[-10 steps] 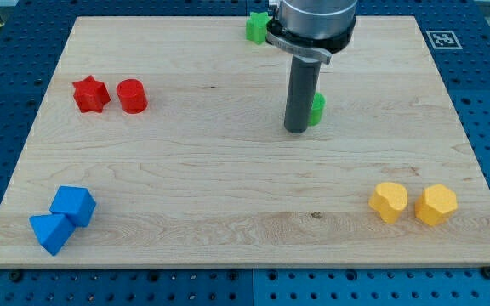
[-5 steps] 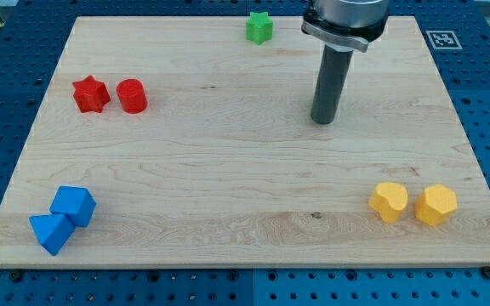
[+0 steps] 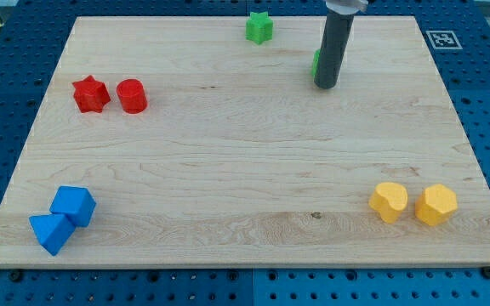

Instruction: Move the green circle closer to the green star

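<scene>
Green sliver of the green circle (image 3: 316, 63) is peeking out on the view's left of my rod, near the wooden board's (image 3: 228, 170) top edge.

My tip (image 3: 326, 86) is resting right against that block, hiding most of it; being a bare rod, it is gripping nothing. Sitting to the view's upper left, apart from it, is the green star (image 3: 259, 27). Red star (image 3: 90, 93) and red cylinder (image 3: 131, 96) are standing side by side at left.
</scene>
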Controlling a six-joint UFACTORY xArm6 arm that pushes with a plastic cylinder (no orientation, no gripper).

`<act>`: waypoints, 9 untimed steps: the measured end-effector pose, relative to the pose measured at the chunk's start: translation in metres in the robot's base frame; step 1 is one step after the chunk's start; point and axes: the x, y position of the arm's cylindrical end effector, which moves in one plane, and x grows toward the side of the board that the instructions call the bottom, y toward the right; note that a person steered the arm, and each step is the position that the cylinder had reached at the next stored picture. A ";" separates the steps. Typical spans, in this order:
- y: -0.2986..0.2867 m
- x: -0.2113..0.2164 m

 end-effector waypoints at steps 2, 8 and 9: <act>0.010 -0.037; 0.054 -0.080; 0.054 -0.067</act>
